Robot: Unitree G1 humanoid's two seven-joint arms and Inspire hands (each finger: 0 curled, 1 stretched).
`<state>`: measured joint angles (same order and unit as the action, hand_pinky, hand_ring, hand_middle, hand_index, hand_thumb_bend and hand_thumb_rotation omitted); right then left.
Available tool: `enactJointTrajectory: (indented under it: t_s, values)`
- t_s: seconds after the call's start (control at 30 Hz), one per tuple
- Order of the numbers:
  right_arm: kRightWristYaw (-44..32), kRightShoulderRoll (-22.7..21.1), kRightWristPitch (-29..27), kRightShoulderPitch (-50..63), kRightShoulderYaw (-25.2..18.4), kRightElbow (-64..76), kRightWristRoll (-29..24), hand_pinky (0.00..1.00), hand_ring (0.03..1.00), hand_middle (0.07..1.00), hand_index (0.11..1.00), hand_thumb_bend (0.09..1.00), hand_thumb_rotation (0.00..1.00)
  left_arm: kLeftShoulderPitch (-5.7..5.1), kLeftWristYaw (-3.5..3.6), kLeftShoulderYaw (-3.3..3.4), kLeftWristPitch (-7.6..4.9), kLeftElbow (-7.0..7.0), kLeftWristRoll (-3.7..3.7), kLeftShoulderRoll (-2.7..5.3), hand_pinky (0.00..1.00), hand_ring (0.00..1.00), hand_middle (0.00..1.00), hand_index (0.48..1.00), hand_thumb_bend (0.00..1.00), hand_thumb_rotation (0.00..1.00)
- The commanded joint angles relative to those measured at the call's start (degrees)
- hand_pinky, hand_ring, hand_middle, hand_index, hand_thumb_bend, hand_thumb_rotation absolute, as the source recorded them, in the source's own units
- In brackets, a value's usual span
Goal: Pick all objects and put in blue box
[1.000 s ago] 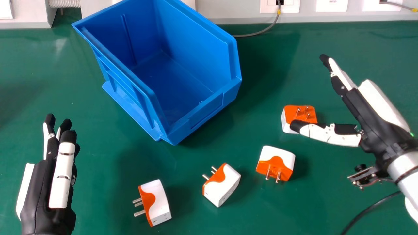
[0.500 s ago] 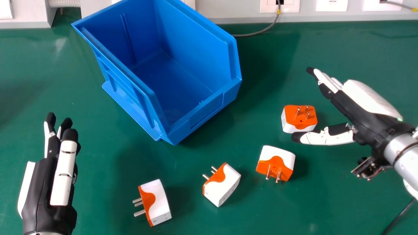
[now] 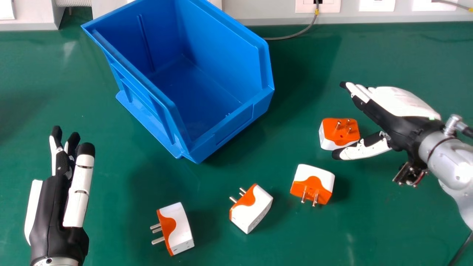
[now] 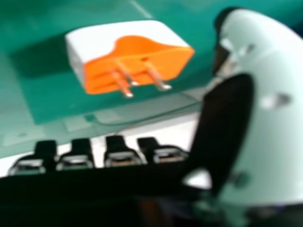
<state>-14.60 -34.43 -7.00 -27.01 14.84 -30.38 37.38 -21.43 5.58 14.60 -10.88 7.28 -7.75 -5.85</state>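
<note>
My right hand (image 3: 391, 111) is open at the right of the table, its thumb just in front of the farthest orange-and-white plug adapter (image 3: 340, 132) and its fingers beyond it. In the right hand view, that adapter (image 4: 137, 61) lies between the straight fingers and thumb of my right hand (image 4: 236, 123). Nearer stand a second adapter (image 3: 312, 184), a third (image 3: 252, 208) and, farthest left, a fourth (image 3: 175, 229). The blue box (image 3: 236, 122) stands at the back, its inside bare. At the left my left hand (image 3: 51, 207) hangs open, holding nothing.
A grey cable (image 3: 295, 34) runs from the wall sockets (image 3: 325, 5) down behind the box. Along the table's back edge runs a pale wall panel (image 3: 258, 11). A black cable (image 3: 461, 248) lies at the lower right.
My right hand has come down and leftward, turning so its fingers lie closer to the farthest adapter. The left hand has barely moved. The adapters have stayed put.
</note>
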Motion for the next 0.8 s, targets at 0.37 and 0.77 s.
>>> enactJointTrajectory:
  t_s: [0.37, 0.77]
  values:
    - [1.5, 1.9, -1.6, -14.1, 7.9, -15.3, 4.4, 0.97, 1.000, 1.000, 1.000, 0.480, 0.38, -1.38, 0.65, 0.28, -0.88, 2.10, 0.34, -0.61, 1.00, 1.00, 1.00, 1.000, 0.37, 0.85]
    - [1.4, 3.0, -2.7, -17.9, 14.0, -20.6, 7.8, 0.96, 1.000, 1.000, 0.991, 0.450, 0.36, -2.65, 0.73, 0.13, -0.39, 4.17, 0.66, -0.41, 1.00, 1.00, 1.00, 1.000, 0.38, 0.87]
